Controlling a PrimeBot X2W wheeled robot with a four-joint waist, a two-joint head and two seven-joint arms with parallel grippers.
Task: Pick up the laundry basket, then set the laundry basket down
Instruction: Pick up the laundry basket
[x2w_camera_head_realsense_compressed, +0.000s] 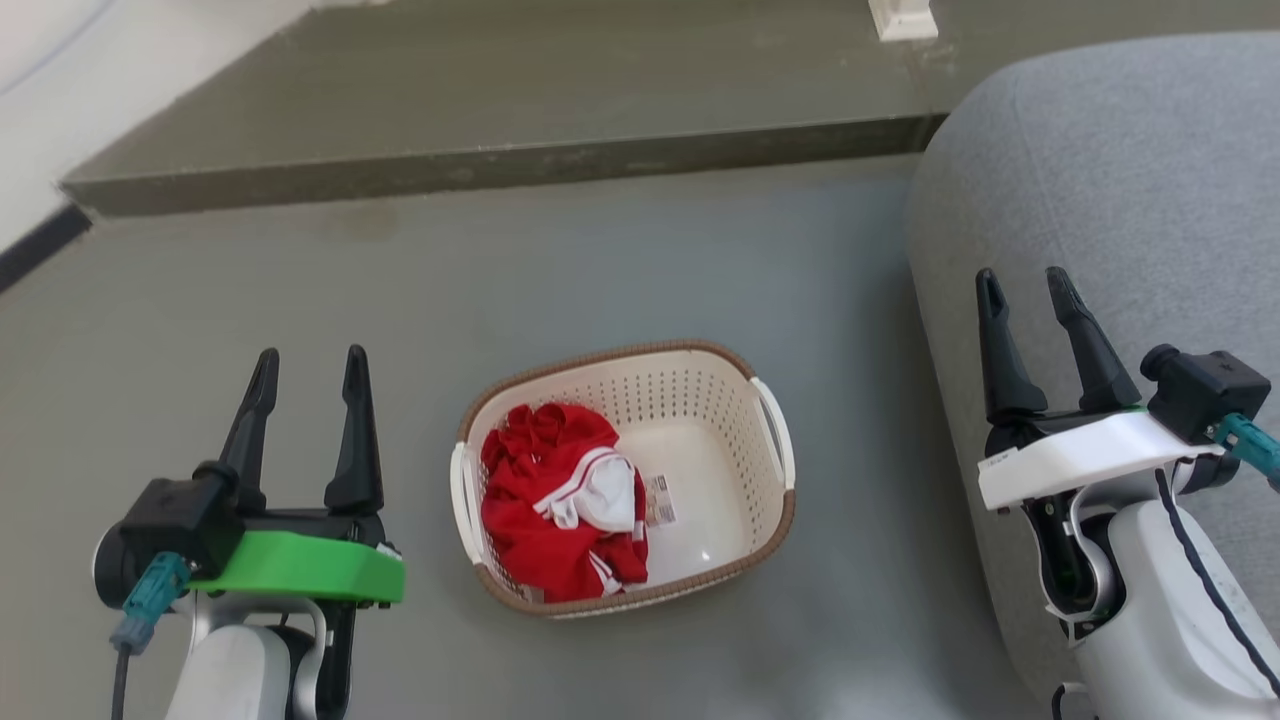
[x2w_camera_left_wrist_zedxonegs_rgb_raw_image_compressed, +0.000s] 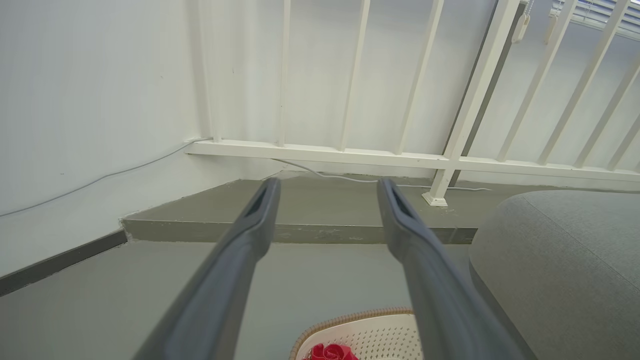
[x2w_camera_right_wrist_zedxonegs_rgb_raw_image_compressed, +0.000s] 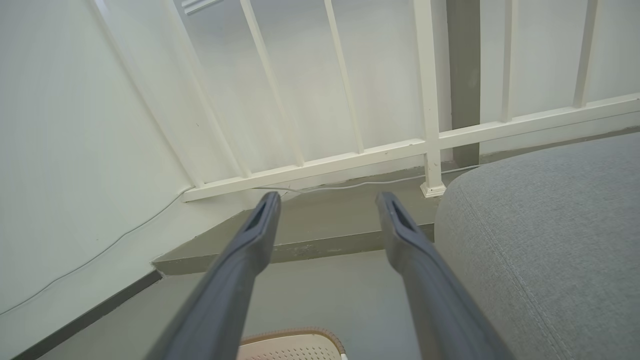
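Head view: the laundry basket (x2w_camera_head_realsense_compressed: 690, 400) sits on the floor (x2w_camera_head_realsense_compressed: 700, 250) at centre frame, red clothes (x2w_camera_head_realsense_compressed: 545, 520) inside. Our left end effector (x2w_camera_head_realsense_compressed: 312, 352), lower left, and right end effector (x2w_camera_head_realsense_compressed: 1023, 272), right edge, stand spread apart, empty. We judge pickup unstarted; next we must reach its handles (x2w_camera_head_realsense_compressed: 778, 430).

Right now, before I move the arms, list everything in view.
laundry basket: one, cream, brown rim, on the floor
clothing: one bundle, red and white, in the basket's left half
label: one, pale, on the basket's bottom
sofa: one, grey, right of the basket
step: one, grey, beyond the basket
railing: one, white, on the step
cable: one, white, along the railing's foot
left gripper: one, dark fingers, open, left of the basket
right gripper: one, dark fingers, open, beside the sofa
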